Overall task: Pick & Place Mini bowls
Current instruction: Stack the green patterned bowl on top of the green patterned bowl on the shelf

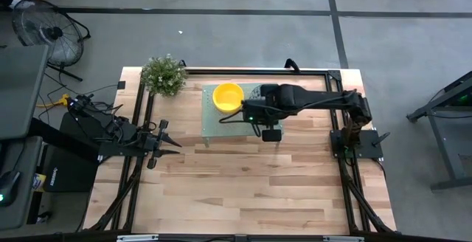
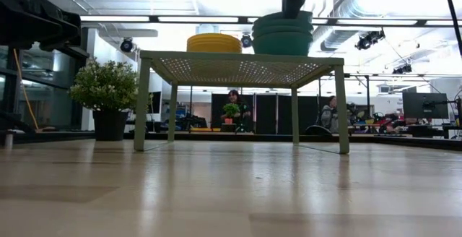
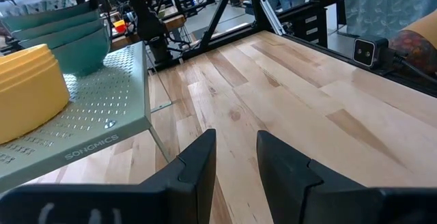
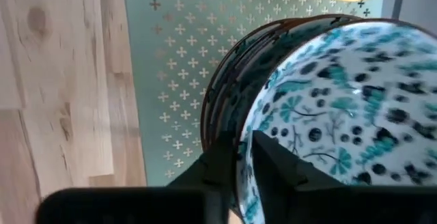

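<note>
From above, the right arm reaches across the green stand (image 1: 221, 124) on the counter (image 1: 243, 183), and its bulk hides part of the patterned bowls; the yellow bowls (image 1: 228, 96) show, stacked on the stand near the plant (image 1: 164, 74). The low view gives both stacks side by side on the stand's top: the yellow stack (image 2: 214, 43) and the patterned stack (image 2: 282, 33), with the right arm coming down into the latter from above. Only the right wrist view shows the grip: the right hand (image 4: 240, 157) straddles the rim of the top patterned bowl (image 4: 341, 108), one finger inside and one outside, close against the wall. The left hand (image 3: 235, 159) hovers over bare counter beside the stand, its fingers a little apart and empty; from above it sits at the counter's left edge (image 1: 166, 140).
</note>
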